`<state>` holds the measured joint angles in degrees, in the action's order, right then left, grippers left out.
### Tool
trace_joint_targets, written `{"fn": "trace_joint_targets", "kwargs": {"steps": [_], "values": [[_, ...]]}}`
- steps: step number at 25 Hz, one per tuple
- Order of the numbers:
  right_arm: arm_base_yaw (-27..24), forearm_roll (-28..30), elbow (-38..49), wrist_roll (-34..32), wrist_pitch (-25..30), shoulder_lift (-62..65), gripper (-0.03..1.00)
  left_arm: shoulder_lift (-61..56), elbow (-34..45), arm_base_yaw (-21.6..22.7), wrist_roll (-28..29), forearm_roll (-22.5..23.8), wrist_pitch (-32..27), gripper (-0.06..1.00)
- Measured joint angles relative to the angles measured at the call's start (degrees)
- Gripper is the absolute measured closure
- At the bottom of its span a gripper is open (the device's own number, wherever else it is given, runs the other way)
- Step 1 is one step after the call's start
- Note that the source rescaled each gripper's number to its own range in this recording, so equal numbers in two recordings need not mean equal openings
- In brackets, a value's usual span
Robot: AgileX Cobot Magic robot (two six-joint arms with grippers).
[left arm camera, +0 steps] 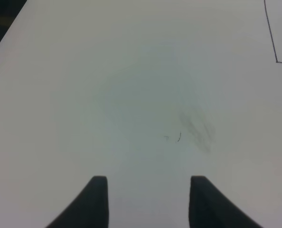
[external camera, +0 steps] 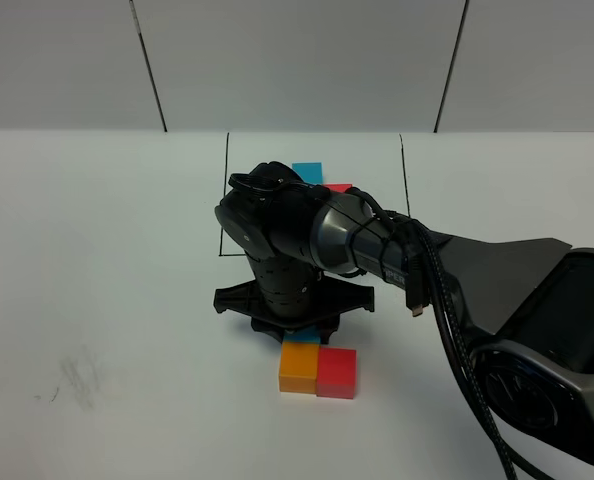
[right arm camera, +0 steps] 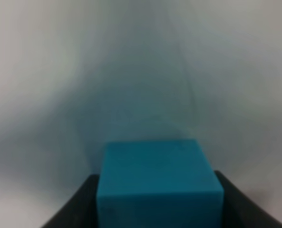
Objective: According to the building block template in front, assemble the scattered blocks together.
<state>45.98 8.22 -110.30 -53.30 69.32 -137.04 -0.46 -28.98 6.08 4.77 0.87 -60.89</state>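
The orange cube (external camera: pixel 299 368) and the red cube (external camera: pixel 337 372) sit side by side and touching on the white table. My right gripper (external camera: pixel 299 332) points down just behind the orange cube. In the right wrist view it (right arm camera: pixel 160 209) is shut on the light blue cube (right arm camera: pixel 160 183). The arm partly hides that cube in the high view. Of the template, the blue cube (external camera: pixel 307 172) and a bit of the red cube (external camera: pixel 339 187) show behind the arm, and its orange cube is hidden. My left gripper (left arm camera: pixel 148 194) is open and empty over bare table.
The black drawn frame line (external camera: pixel 225 200) runs around the template, and its corner shows in the left wrist view (left arm camera: pixel 275 54). A grey smudge (external camera: pixel 80 372) marks the table at the front left. The right arm's base (external camera: pixel 547 360) fills the front right corner.
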Motion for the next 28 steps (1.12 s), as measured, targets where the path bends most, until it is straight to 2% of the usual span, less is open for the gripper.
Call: {"fn": "trace_joint_targets", "kwargs": {"steps": [5, 13, 18, 24, 28], "values": [[0.0, -0.8, 0.1, 0.2, -0.8, -0.4, 0.89, 0.0, 0.0, 0.0, 0.0, 0.0, 0.0, 0.94], [0.0, -1.4, 0.1, 0.7, -2.0, -0.9, 0.69, 0.0, 0.0, 0.0, 0.0, 0.0, 0.0, 0.94], [0.0, 0.1, 0.2, 0.7, -2.6, 0.8, 0.47, 0.0, 0.0, 0.0, 0.0, 0.0, 0.0, 0.94], [0.0, 5.3, 0.2, 0.7, -3.1, 5.3, 0.04, 0.0, 0.0, 0.0, 0.0, 0.0, 0.0, 0.94], [-0.9, 8.4, 0.2, 2.3, -2.9, 9.9, -0.02, 0.0, 0.0, 0.0, 0.0, 0.0, 0.0, 0.94]]}}
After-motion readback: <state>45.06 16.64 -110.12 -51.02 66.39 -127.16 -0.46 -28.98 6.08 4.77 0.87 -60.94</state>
